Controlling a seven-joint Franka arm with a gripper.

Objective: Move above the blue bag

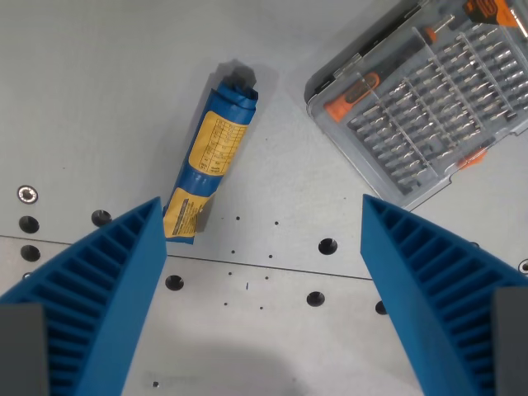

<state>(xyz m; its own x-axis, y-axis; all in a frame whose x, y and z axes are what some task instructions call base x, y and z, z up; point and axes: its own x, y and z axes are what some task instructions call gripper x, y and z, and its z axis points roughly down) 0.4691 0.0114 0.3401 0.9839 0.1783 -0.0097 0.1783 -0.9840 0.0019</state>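
Claw (262, 272) first: both blue ribbed fingers (103, 289) are spread wide, one at each lower corner of the wrist view, and nothing sits between them but bare table (99, 91) with its rows of bolt holes. I'm holding nothing.

Just ahead of the claw and off toward the wrist view's left lies the bag (210, 157). It is rolled or folded into a long narrow bundle, blue with a yellow printed label, lying flat on the table and slanted, its near end close to the tip of the left-hand finger, its far end pointing up and slightly to the wrist view's right. Whether that near end touches the finger or merely sits behind it, I can't tell from here.

I'd judge it light and soft: a foil or plastic pouch, likely slick on the surface and crushable, with some give rather than a rigid core. The far end looks crimped and dark, a poor place to grip. If I had to take it later, I'd close across the narrow width at the middle of the label, fingers turned square to its long axis, and squeeze gently so it doesn't squirt out.

To be above it, I reckon I need to shift forward and to the view's left until the bundle centres between the fingers.

Further out, up and to the right, sits a clear bit case (421, 99), well apart from the bag.
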